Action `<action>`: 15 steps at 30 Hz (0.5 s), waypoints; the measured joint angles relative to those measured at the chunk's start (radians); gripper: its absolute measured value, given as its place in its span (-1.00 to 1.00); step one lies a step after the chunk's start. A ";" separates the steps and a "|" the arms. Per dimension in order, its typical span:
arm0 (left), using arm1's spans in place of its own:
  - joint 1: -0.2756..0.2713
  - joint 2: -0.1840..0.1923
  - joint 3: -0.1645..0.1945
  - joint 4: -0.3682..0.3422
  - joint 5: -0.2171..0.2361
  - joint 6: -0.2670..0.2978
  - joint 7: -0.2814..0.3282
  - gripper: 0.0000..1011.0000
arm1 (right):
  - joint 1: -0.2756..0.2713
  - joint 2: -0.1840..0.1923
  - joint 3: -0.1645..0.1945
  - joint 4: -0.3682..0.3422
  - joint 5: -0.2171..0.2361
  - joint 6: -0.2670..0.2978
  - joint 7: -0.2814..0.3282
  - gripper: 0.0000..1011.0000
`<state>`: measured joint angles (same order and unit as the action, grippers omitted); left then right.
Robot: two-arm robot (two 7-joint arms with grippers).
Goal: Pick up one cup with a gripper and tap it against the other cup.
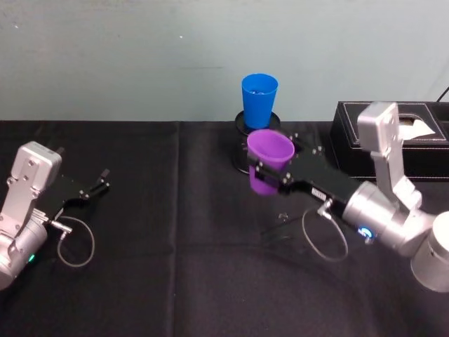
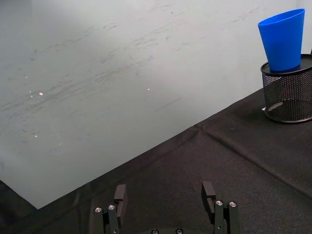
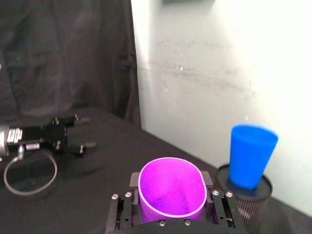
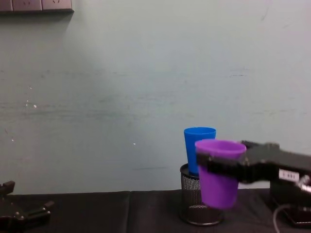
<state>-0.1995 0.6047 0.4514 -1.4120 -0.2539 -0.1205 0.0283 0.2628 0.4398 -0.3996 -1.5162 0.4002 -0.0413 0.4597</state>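
On the black-draped desk (image 1: 175, 267), well to the left of the black wire-mesh pen holder (image 1: 240, 147) (image 2: 288, 95) and nearer the robot, the left gripper (image 1: 102, 179) (image 2: 165, 192) (image 3: 80, 131) lies low with its 2 jaws spread apart and nothing between them. Just in front of the holder (image 3: 256, 209) (image 4: 192, 204), the right gripper (image 1: 270, 175) (image 3: 170, 180) (image 4: 218, 162) reaches in from the holder's right side. Its jaws are closed against opposite sides of the purple cup (image 1: 269, 158) (image 3: 170, 187) (image 4: 218, 187). That cup is upright, mouth up, lifted off the desk, its rim above the holder's top in the chest view. The blue cup (image 1: 259, 98) (image 2: 282, 41) (image 3: 249, 156) (image 4: 197, 145) stands upright on top of the holder, just behind the purple cup; the right wrist view shows a gap between the 2 cups. To the holder's right, a black box (image 1: 347, 137) sits at the desk's back edge, against the pale wall.
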 joint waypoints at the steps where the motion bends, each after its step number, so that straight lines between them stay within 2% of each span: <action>1: 0.000 0.000 0.000 0.000 0.000 0.000 0.000 0.98 | 0.005 0.000 0.002 -0.004 0.002 0.007 0.003 0.44; 5: 0.000 0.000 0.000 0.000 0.000 0.000 0.000 0.98 | 0.034 -0.002 0.011 -0.011 0.013 0.042 0.011 0.44; 11: 0.000 0.000 0.000 0.000 0.000 0.000 0.000 0.98 | 0.060 0.006 0.003 -0.010 0.013 0.061 0.032 0.44; 15: 0.000 0.000 0.000 0.000 0.000 0.000 0.000 0.98 | 0.059 0.005 0.003 -0.010 0.013 0.061 0.033 0.44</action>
<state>-0.1995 0.6047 0.4514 -1.4120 -0.2539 -0.1205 0.0283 0.3221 0.4449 -0.3963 -1.5261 0.4129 0.0199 0.4928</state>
